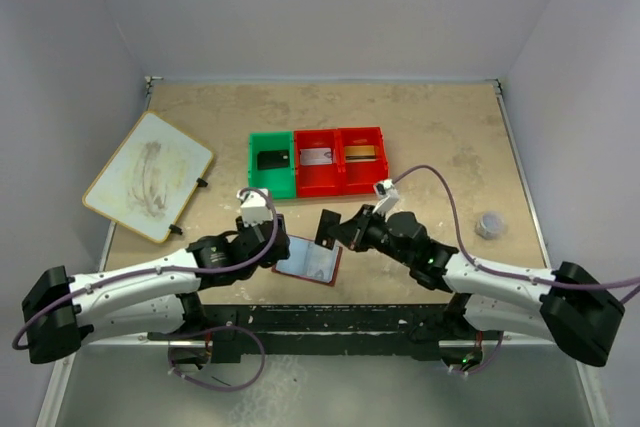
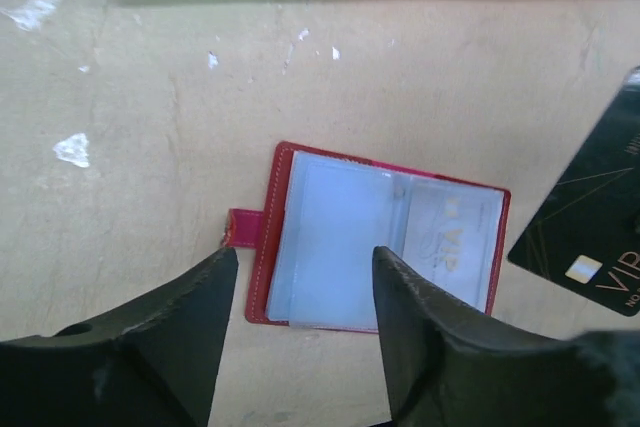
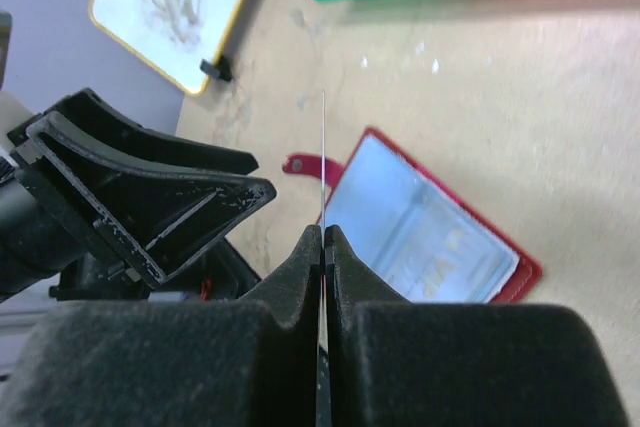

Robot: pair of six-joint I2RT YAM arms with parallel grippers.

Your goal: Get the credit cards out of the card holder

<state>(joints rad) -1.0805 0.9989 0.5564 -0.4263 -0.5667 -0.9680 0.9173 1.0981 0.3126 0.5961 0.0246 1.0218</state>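
This is a robotics lab test cell: a left arm [image 1: 140,287] and a right arm [image 1: 490,277], trailing purple cables [image 1: 450,202], are bolted to a beige tabletop [image 1: 430,137] boxed in by plain pale walls [image 1: 330,7]. A green-and-red sorting tray [image 1: 272,190] sits beyond the left end effector [image 2: 305,257].

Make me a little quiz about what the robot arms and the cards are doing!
1. True or false: the card holder lies open on the table.
2. Which gripper pinches the dark card: A left, B right?
3. Fill in: the card in the green compartment is ____.
Key: 1 true; 2 B, the right gripper; 3 black.
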